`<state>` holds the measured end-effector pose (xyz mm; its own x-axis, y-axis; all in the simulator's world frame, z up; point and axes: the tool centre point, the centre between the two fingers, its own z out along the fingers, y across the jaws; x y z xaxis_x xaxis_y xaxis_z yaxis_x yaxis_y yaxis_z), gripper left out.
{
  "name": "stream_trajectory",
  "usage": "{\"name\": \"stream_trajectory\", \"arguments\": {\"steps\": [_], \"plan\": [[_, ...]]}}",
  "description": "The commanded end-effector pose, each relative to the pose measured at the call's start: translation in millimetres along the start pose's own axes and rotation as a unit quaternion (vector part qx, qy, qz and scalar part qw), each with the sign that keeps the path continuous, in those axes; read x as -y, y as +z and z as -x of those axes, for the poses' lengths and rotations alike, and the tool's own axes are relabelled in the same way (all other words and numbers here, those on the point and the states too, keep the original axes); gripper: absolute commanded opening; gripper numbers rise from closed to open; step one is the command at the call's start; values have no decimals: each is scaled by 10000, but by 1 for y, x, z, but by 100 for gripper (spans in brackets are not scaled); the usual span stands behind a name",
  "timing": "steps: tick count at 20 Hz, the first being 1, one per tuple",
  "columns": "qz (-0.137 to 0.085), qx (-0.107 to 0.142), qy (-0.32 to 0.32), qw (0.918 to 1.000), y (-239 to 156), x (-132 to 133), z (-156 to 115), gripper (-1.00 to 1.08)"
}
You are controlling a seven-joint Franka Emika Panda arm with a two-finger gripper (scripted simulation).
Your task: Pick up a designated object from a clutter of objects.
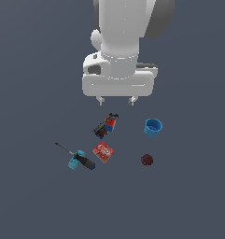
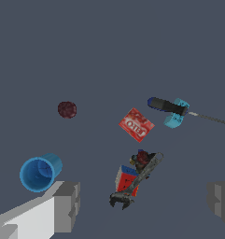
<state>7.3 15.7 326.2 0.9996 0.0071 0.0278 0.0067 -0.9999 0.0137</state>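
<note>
Near the middle of the grey floor, just under the hanging gripper [image 1: 117,100], we find the dark tool-like thing [image 1: 104,125] that we are meant to lift; it lies against a red-and-blue cube [image 1: 110,123], touching or overlapping it. Gripper released: fingers [image 2: 67,205] spread wide, nothing between them, clear of the floor. In the wrist view the dark thing [image 2: 141,179] shows a slim grey shank with a clawed end and a holed ring at the other end. We judge it rigid, light, uneven in outline, likely to twist or slip if pinched at the claw. Best hold, by our reckoning: across the narrow shank near its middle, jaws set crosswise to the length; the cube alongside may crowd one finger. Long axis runs diagonally on the floor; in the exterior view it slants from lower left to upper right. Which tip counts as front we cannot tell. Others stand apart: blue cup [image 1: 152,127], dark red ball [image 1: 147,160], flat red box [image 1: 103,151], screwdriver [image 1: 76,156] resting by a light blue block [image 1: 74,162].
</note>
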Motion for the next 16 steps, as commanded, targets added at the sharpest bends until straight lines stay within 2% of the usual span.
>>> {"name": "stream_trajectory", "arguments": {"steps": [1,9,16], "plan": [[0,0,0,10000,0,0,0,100],[30,-208,347,9992,-14,-29,-9,100],[24,-203,394,9990,-9,-30,-9,100]]}}
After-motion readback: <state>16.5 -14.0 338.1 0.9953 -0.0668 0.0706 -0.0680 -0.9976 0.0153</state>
